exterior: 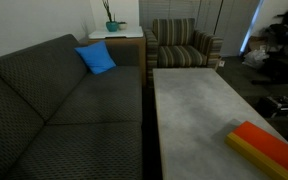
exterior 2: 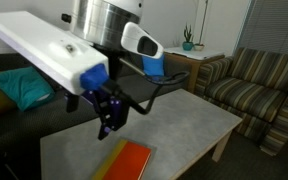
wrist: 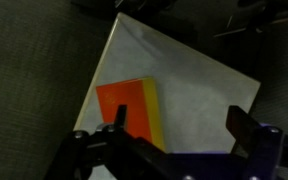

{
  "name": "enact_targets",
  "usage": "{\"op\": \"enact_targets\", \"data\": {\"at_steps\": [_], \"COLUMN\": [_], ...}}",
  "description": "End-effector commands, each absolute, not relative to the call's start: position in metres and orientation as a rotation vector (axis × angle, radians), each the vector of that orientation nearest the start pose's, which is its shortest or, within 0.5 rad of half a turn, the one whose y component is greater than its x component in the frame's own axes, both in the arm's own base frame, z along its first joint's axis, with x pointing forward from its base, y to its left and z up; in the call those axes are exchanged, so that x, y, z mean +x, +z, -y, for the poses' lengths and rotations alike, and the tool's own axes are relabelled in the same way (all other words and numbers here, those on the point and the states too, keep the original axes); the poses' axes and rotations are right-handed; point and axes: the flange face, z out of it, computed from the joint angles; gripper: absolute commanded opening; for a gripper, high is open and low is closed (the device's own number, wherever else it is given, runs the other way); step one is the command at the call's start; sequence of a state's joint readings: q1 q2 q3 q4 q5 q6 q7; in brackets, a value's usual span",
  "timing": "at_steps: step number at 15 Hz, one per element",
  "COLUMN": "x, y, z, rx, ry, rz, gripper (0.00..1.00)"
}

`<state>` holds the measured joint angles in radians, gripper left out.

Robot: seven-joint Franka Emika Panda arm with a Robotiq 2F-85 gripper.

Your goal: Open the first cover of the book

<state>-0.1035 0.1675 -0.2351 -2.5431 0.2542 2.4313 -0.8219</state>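
The book (exterior: 269,148) lies flat and closed near a corner of the grey table (exterior: 199,95). Its plain orange-red first cover (wrist: 122,104) faces up, with a yellow band (wrist: 155,112) along one side. It also shows in an exterior view (exterior 2: 130,161), below the arm. My gripper (exterior 2: 108,118) hangs above the table (exterior 2: 179,125), over the book's yellow edge, apart from it. In the wrist view the gripper (wrist: 176,125) is open and empty; its one finger overlaps the cover, the other is over bare table (wrist: 199,80).
A dark sofa (exterior: 64,110) with a blue cushion (exterior: 96,58) runs along the table. A striped armchair (exterior: 182,45) stands at the far end, also in an exterior view (exterior 2: 256,85). A side table holds a plant (exterior: 112,18).
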Motion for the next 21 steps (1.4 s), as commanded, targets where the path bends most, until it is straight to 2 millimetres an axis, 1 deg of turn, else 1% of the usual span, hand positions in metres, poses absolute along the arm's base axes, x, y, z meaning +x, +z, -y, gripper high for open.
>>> {"op": "enact_targets", "data": {"at_steps": [1,3,5,6,7,8,9,11,14,15,18,19,21], "x": [0.432,0.448,0.462,0.469,0.474,0.460,0.466,0.472,0.474,0.476,0.492,0.499,0.514], "y": [0.154,0.135,0.118,0.110,0.103,0.116,0.110,0.103,0.102,0.097,0.069,0.056,0.034], "z": [0.171,0.181,0.185,0.187,0.190,0.179,0.182,0.189,0.189,0.189,0.196,0.200,0.205], "rx": [-2.976,-2.982,-2.883,-2.825,-2.779,-2.869,-2.836,-2.814,-2.809,-2.810,-2.848,-2.890,-2.894], "ry": [0.117,0.090,0.118,0.115,0.107,0.128,0.125,0.121,0.121,0.123,0.123,0.108,0.133], "rz": [0.235,0.162,0.128,0.150,0.103,0.132,0.117,0.102,0.103,0.123,0.070,0.034,0.057], "gripper": [1.00,1.00,1.00,1.00,1.00,1.00,1.00,1.00,1.00,1.00,1.00,1.00,1.00]}}
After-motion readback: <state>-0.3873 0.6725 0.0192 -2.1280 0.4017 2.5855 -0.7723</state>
